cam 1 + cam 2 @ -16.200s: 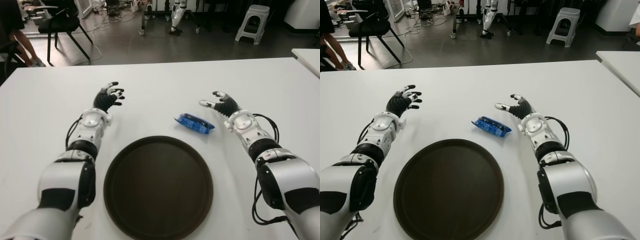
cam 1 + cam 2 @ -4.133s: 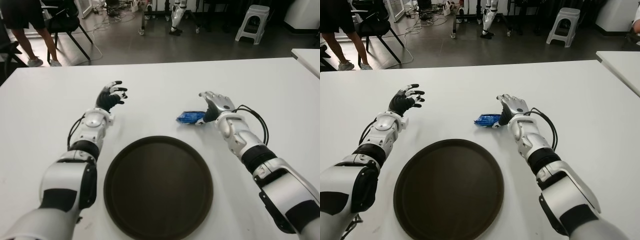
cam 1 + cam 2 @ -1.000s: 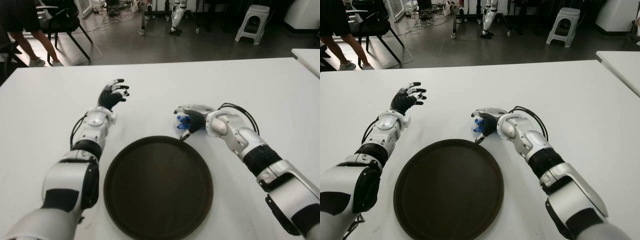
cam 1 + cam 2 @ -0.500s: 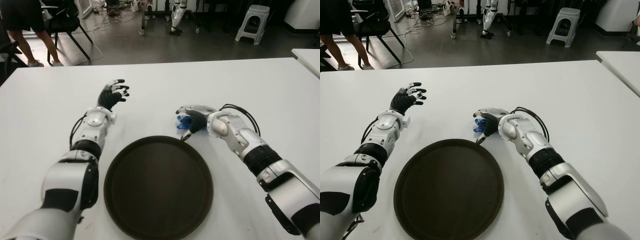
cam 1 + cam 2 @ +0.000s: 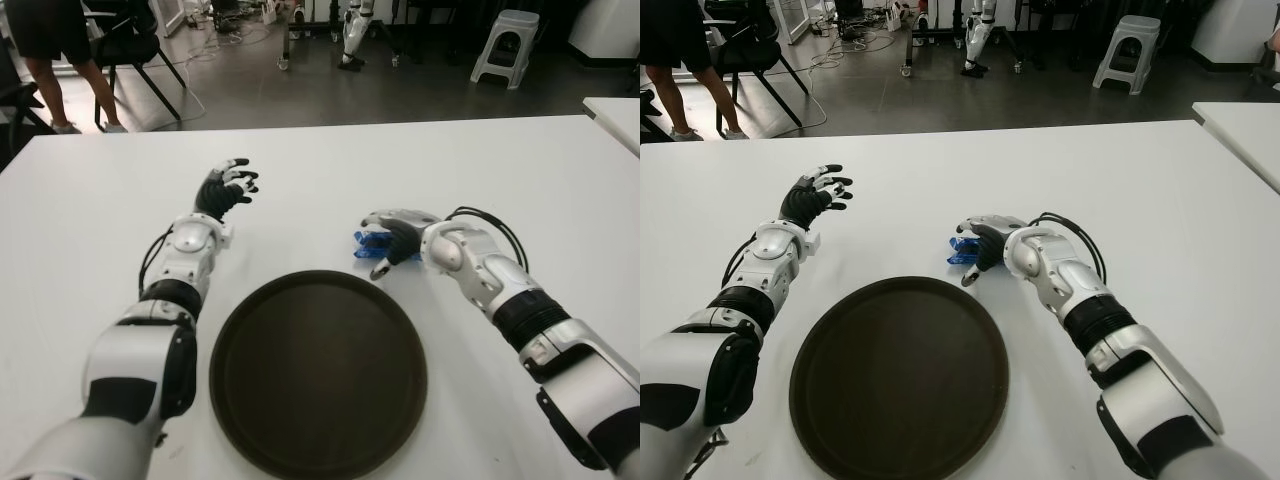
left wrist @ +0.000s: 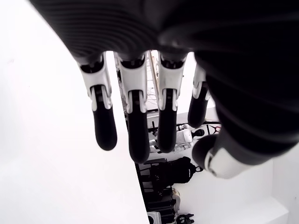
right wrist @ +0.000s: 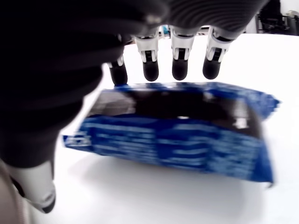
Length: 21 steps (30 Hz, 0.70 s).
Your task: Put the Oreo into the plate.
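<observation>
The Oreo point(image 5: 364, 241) is a blue packet lying on the white table point(image 5: 320, 170), just past the far right rim of the round dark plate point(image 5: 318, 375). My right hand point(image 5: 386, 246) hovers cupped over the packet. In the right wrist view the packet point(image 7: 182, 133) lies below the outstretched fingers point(image 7: 180, 65), whose tips reach its far edge, while the thumb point(image 7: 37, 186) stays apart from it. Nothing lies in the plate. My left hand point(image 5: 226, 187) shows at the far left of the plate, fingers spread and holding nothing.
Beyond the table's far edge are a black chair point(image 5: 125, 45), a person's legs point(image 5: 50, 70) and a grey stool point(image 5: 505, 40). A second white table point(image 5: 615, 115) starts at the right edge.
My right hand has shifted a little to the right, away from the plate's rim, with the packet still under its fingers. The left arm has not moved.
</observation>
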Motion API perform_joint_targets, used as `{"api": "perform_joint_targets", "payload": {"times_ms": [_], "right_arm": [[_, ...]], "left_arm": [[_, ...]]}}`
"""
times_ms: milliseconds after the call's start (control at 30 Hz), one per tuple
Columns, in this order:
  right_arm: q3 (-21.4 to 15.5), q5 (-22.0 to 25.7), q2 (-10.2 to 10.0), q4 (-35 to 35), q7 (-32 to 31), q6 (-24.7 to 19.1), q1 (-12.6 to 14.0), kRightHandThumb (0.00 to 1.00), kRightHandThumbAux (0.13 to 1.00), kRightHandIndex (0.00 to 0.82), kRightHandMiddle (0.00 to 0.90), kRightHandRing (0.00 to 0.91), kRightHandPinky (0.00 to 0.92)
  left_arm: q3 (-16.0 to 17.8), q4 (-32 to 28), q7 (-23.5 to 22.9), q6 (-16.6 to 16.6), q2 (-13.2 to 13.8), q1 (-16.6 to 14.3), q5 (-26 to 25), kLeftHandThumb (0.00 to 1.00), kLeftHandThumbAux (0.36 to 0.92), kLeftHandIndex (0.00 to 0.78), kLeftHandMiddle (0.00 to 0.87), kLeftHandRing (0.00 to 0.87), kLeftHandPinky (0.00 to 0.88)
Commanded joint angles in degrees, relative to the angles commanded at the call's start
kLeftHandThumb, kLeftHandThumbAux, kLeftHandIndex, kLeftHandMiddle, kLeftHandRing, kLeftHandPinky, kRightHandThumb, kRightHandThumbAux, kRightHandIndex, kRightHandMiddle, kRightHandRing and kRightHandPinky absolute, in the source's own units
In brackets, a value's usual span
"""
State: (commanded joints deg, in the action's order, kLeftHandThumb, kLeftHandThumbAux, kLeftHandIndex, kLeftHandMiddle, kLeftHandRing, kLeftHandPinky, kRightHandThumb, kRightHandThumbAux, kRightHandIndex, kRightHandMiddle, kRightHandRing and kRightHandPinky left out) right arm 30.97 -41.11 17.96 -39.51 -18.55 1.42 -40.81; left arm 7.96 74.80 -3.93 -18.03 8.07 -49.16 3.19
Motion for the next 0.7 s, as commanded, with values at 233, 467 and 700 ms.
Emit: {"api": "perform_joint_targets", "payload": {"times_ms": [233, 467, 700], "right_arm": [[0.26, -0.07, 0.07, -0.59, 0.25, -0.38, -0.22, 0.0, 0.674, 0.047, 0.007, 0.007, 0.049], [-0.1, 0.32, 0.18, -1.05, 1.43, 0.25, -0.07, 0.0, 0.676, 0.068, 0.024, 0.027, 0.069], [0.08, 0.15, 0.23, -1.3, 1.89, 0.3, -0.24, 0.0, 0.687, 0.065, 0.027, 0.032, 0.067]], "left_arm": [[0.14, 0.03, -0.3, 0.07, 0.06, 0.05, -0.09, 0.1, 0.662, 0.209, 0.31, 0.345, 0.361], [0.3, 0.02, -0.5, -0.02, 0.07, 0.03, -0.2, 0.106, 0.683, 0.215, 0.319, 0.355, 0.376], [0.25, 0.04, -0.71, 0.03, 0.13, 0.06, -0.1, 0.098, 0.676, 0.212, 0.314, 0.35, 0.365]]}}
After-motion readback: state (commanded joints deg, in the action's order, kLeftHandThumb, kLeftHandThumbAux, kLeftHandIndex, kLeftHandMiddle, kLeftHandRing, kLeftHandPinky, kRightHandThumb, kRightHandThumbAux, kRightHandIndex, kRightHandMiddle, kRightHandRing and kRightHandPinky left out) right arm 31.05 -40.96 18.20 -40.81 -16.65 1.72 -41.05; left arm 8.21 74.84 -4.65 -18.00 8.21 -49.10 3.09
